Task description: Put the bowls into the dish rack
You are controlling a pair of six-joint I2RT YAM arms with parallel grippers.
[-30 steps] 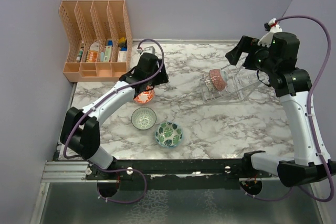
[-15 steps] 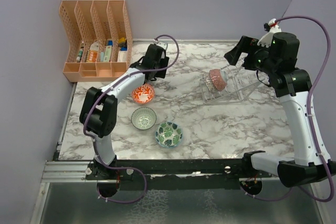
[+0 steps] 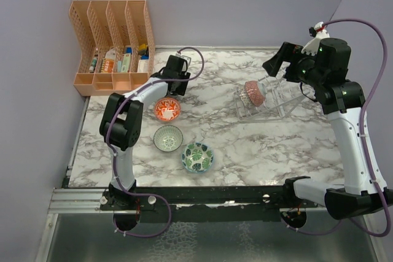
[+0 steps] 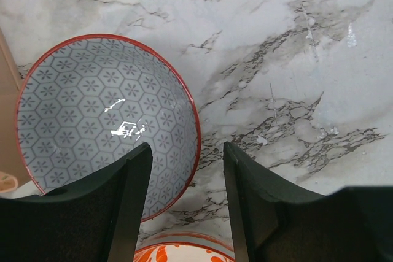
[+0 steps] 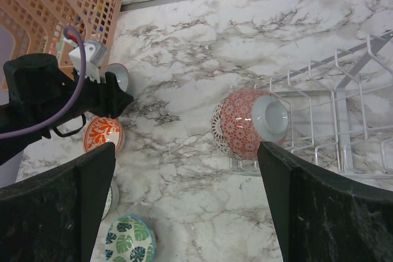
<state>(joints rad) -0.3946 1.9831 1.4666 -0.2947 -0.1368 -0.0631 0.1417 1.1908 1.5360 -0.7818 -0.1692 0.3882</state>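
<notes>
My left gripper (image 3: 176,83) is open at the back left of the marble table. In the left wrist view the left gripper (image 4: 185,151) straddles the red rim of a grey hexagon-patterned bowl (image 4: 92,115), one finger over its inside, the other over the table. An orange-red bowl (image 3: 167,109), a pale bowl (image 3: 168,138) and a leaf-print bowl (image 3: 197,157) sit in front of it. The clear dish rack (image 3: 284,99) holds a red-patterned bowl (image 5: 245,124) on edge. My right gripper (image 3: 274,65) hangs open and empty above the rack.
An orange plastic file organiser (image 3: 113,44) with small items stands at the back left corner, close to the left gripper. Purple walls close the left and back sides. The rack's right prongs (image 5: 362,72) hold nothing.
My left gripper has come down toward the table, over the grey bowl, and its jaws have narrowed. The right arm has not moved.
</notes>
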